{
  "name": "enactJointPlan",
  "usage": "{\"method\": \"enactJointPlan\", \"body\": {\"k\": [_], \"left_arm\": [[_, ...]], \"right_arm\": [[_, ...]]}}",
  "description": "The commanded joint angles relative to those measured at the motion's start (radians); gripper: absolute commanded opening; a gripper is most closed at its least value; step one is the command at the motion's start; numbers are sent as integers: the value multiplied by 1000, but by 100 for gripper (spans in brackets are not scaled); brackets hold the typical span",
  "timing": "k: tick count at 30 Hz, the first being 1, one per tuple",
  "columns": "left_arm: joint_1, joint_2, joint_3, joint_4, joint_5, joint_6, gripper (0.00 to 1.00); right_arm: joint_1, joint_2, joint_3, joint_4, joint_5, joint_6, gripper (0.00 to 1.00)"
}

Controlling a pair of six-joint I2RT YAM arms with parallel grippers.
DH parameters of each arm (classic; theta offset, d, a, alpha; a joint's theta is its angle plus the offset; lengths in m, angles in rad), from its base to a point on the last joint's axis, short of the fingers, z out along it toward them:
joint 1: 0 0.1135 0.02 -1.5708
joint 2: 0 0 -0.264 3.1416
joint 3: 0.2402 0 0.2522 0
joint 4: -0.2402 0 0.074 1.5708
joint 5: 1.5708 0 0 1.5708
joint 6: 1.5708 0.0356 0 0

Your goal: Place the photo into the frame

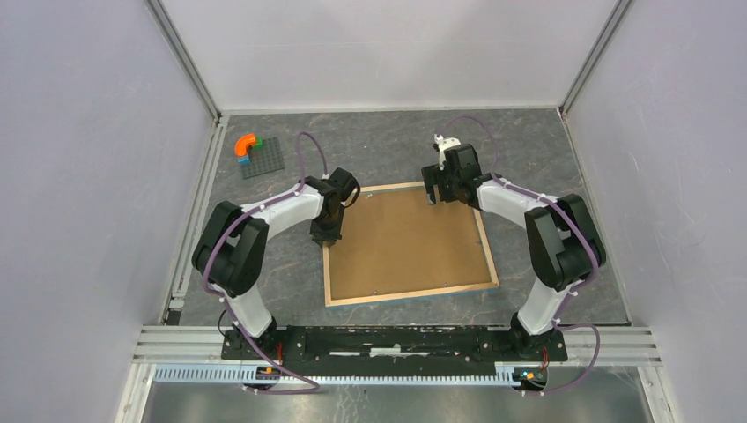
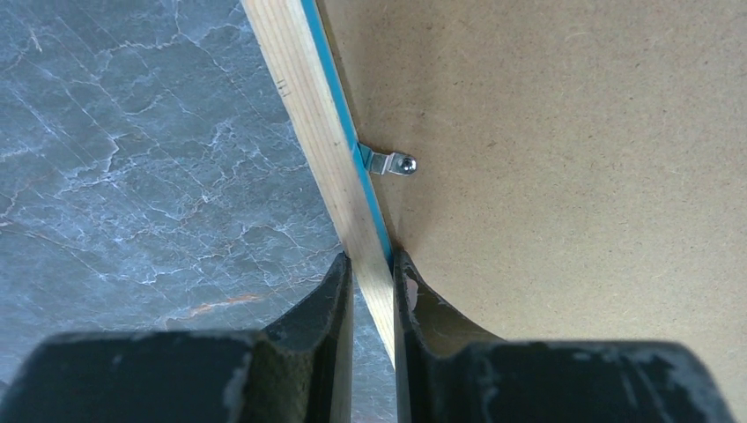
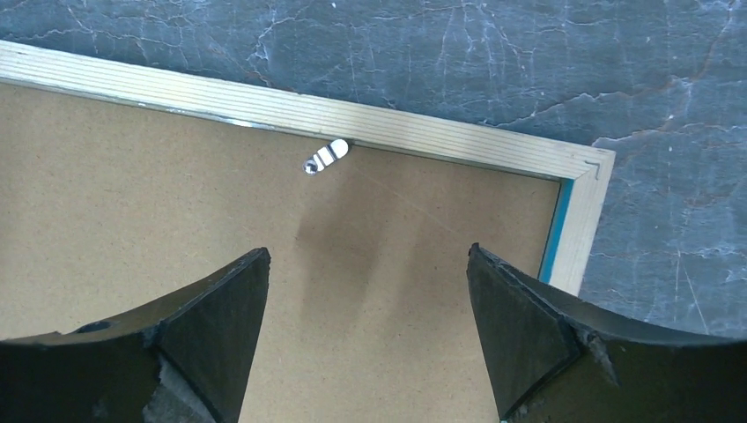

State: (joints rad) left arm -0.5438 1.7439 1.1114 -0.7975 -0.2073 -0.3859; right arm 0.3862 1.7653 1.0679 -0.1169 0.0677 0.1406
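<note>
Pale, grainy wood frame [image 2: 304, 106], matt brown fibreboard backing board [image 2: 573, 176], shiny metal clip [image 2: 392, 163], smooth marbled grey tabletop [image 2: 132, 159].

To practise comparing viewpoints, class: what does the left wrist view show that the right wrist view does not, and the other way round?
Only the left wrist view: the left gripper shut on the frame at a side rail, near a round-headed metal clip.
Only the right wrist view: the right gripper open over the board, a corner of the frame, and a flat metal tab.
Both: pale wood frame with a blue inner edge, brown board, grey marbled table.
</note>
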Motion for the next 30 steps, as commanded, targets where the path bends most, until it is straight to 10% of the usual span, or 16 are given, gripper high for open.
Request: {"method": "enactJointPlan", "body": {"k": [1,9,30], "left_arm": [[-29,-7,1,59,-27,114,2],[-39,25,-1,79,116,89,2],[-41,4,4,66,26,108,2]], "right_arm": [[0,-48,52,-8,31,-31,88],[4,-49,-48,194,-191,243,80],[-7,70,-99,336,-105,360,68]]}}
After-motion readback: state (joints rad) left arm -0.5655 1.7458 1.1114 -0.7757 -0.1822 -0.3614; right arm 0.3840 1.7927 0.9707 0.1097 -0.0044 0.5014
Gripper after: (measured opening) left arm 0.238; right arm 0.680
